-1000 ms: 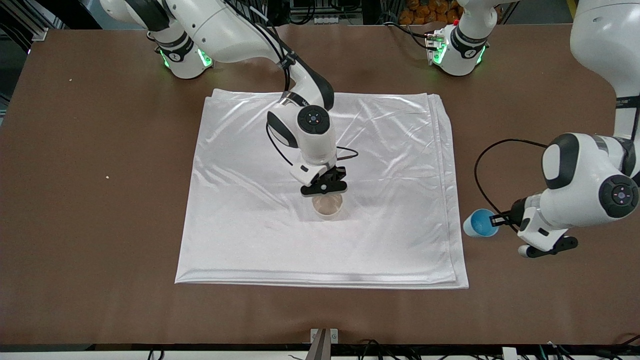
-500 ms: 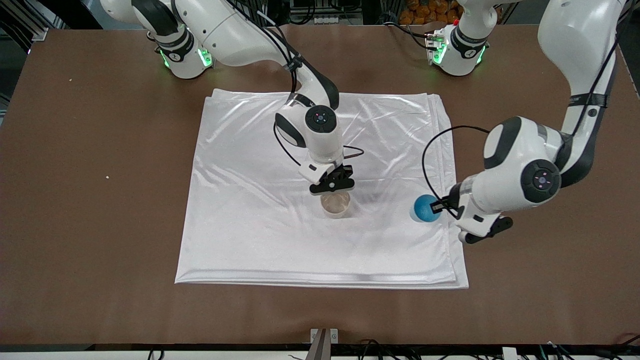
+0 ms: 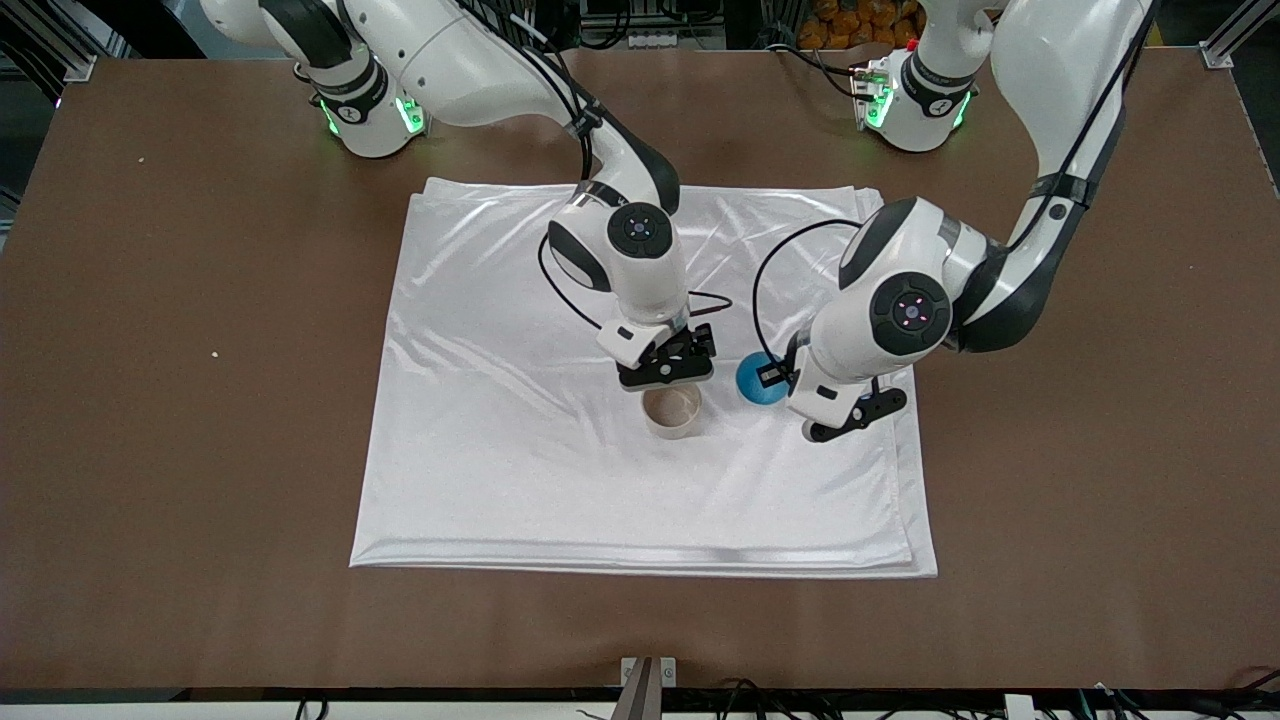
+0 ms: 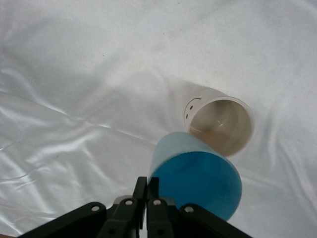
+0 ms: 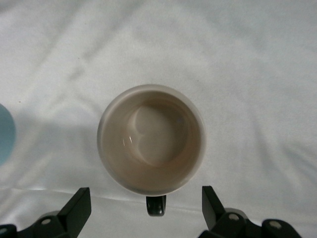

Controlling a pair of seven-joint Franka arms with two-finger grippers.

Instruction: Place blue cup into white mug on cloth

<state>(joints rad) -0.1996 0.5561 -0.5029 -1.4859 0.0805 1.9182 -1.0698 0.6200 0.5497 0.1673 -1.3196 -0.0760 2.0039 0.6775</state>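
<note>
The white mug (image 3: pixel 672 411) stands upright on the cloth (image 3: pixel 500 450), near its middle. My right gripper (image 3: pixel 667 372) hovers just above the mug, open and empty. In the right wrist view its fingers (image 5: pixel 79 203) straddle the mug (image 5: pixel 151 139) and its dark handle (image 5: pixel 156 204). My left gripper (image 3: pixel 776 376) is shut on the rim of the blue cup (image 3: pixel 760 380) and holds it tilted over the cloth, beside the mug toward the left arm's end. The left wrist view shows the cup (image 4: pixel 195 183) in my left gripper (image 4: pixel 147 187), with the mug (image 4: pixel 220 124) close by.
The cloth covers the middle of the brown table (image 3: pixel 150 400). Both arm bases (image 3: pixel 370 110) stand along the table edge farthest from the front camera. The two grippers are close together over the cloth.
My left arm has carried the blue cup from the bare table at the left arm's end to over the cloth, close beside the mug. My right gripper shifted slightly above the mug.
</note>
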